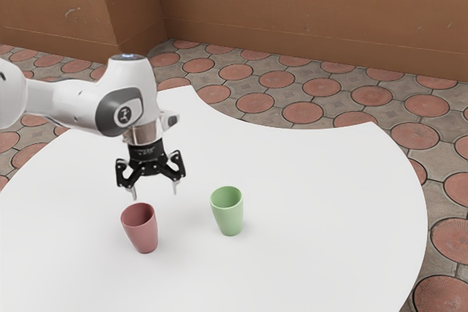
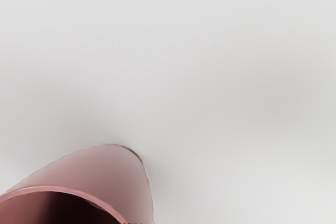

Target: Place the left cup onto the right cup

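Hovering the tool (image 1: pixel 153 193) just above the pink cup (image 1: pixel 139 227), at about twelve o'clock of its rim in the exterior view, without touching it. Spreading the fingers wide, tips pointing down, gripping nothing. Reaching in from nine o'clock on a white arm (image 1: pixel 66 104), bending down at the wrist. Finding the pink cup standing upright and mouth up on the white bench (image 1: pixel 314 202), toward seven o'clock of the bench's middle. Showing it as dusty rose, plain and handleless, tapering from a wide round rim to a narrower base, with a darker inside and a soft shadow at the foot. Facing the green cup (image 1: pixel 227 210) at about two o'clock of the pink one, near but apart, pale green, of the same tapered shape, also upright and mouth up. Looking down, in the wrist view, on the pink cup (image 2: pixel 79 187) just beneath the hand: smooth rose wall, thin rounded rim, dark reddish hollow, pale bench (image 2: pixel 210 51) spreading behind. Bordering the bench's curved edge from twelve to three o'clock with a reddish round-tiled floor (image 1: pixel 322 100) and a brown wall (image 1: pixel 307 5).
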Available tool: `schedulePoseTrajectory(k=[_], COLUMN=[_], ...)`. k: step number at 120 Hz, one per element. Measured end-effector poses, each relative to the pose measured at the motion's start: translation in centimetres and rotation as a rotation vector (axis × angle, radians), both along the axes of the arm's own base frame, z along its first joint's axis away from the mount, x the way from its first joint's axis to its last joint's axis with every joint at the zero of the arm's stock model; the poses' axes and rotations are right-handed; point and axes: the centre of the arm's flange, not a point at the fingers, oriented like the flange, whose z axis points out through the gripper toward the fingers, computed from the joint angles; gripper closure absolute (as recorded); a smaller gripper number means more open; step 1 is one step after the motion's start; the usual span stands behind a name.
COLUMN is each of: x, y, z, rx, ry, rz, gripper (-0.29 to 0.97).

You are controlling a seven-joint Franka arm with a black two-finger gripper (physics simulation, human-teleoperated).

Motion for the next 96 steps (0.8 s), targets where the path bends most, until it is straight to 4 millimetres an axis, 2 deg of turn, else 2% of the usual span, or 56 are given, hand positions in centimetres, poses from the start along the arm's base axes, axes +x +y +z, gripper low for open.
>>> schedulePoseTrajectory(k=[24, 43, 96], x=[0.0, -1.0, -1.4], y=[-0.2, -0.1, -0.2], z=[-0.3, -1.0, -1.0], rx=[0.001, 0.003, 0.005], ry=[0.000, 0.007, -0.010], rz=[0.005, 0.014, 0.021], gripper=[0.00, 0.00, 0.00])
